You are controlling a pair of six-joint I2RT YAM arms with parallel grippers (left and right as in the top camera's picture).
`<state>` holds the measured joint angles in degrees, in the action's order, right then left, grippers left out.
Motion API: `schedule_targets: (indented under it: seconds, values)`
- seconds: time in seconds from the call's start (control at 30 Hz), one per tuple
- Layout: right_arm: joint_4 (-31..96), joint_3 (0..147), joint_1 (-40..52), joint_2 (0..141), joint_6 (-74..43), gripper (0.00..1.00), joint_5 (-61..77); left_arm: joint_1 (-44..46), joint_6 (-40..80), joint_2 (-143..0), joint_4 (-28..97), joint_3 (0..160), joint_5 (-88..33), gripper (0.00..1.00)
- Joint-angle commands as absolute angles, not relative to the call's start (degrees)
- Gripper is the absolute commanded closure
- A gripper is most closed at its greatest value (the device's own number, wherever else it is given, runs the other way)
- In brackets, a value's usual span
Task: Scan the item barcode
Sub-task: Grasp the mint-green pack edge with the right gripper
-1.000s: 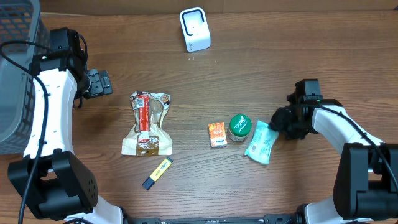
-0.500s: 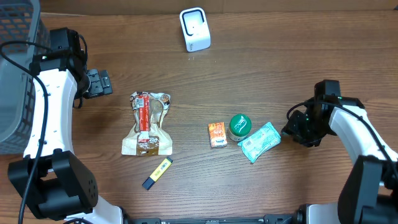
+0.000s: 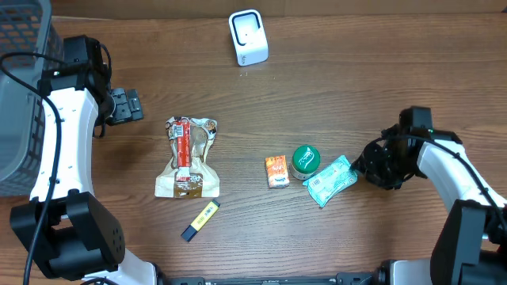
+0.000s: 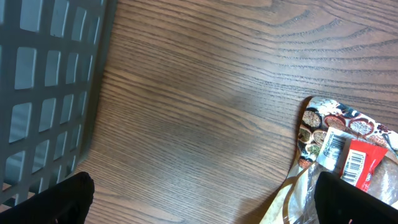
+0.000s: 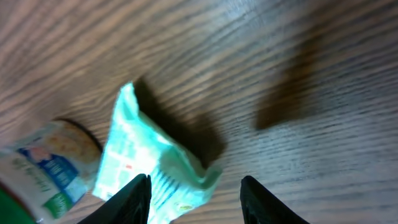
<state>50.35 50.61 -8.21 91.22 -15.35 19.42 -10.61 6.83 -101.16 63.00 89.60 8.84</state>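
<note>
Over the wooden table [image 3: 356, 79], the left arm [image 3: 59, 134] is reaching up the left side beside the grey basket [image 3: 16, 119]. The left gripper [image 3: 131, 105] is pointing down, fingers spread wide over bare wood with nothing between them. The right arm [image 3: 451, 170] is bending in from the right edge, wrist angling toward centre. The right gripper [image 3: 364, 165] is standing with fingers apart, the end of the mint-green packet [image 3: 330, 180] lying between them, one finger plainly clear of it. Open room is showing across the middle and upper right. The snack bag [image 3: 188, 157] is lying left of centre. The white scanner [image 3: 249, 37] is standing near the far edge, well apart from the packet. The green-lidded can [image 3: 306, 161] is sitting just beside the packet, the orange box [image 3: 276, 171] beside that, and the yellow-and-blue stick [image 3: 200, 220] near the front edge.
</note>
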Motion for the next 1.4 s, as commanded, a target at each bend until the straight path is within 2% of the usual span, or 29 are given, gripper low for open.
schedule_targets:
  seconds: [0.0, 0.63, 0.8, 1.03, 1.37]
  values:
    - [47.92, 47.55, -7.38, 90.32, -14.68, 0.52, 22.11, -10.7, 5.78, -101.16, 63.0, 89.73, 8.73, 0.0]
    - [35.22, 38.74, -5.54, 90.39, -14.87, 0.53, 24.12, -10.7, 5.78, -101.16, 63.0, 89.73, 8.73, 0.0]
    - [35.35, 39.79, -5.65, 90.04, -14.9, 0.51, 27.51, -10.7, 5.78, -101.16, 63.0, 89.73, 8.73, 0.0]
    - [37.54, 43.62, -5.65, 89.89, -14.72, 0.42, 29.67, -10.7, 5.78, -101.16, 63.0, 89.73, 8.75, 0.0]
    - [38.7, 42.44, -5.65, 89.91, -14.74, 0.43, 22.94, -10.7, 5.78, -101.16, 63.0, 89.73, 8.73, 0.0]
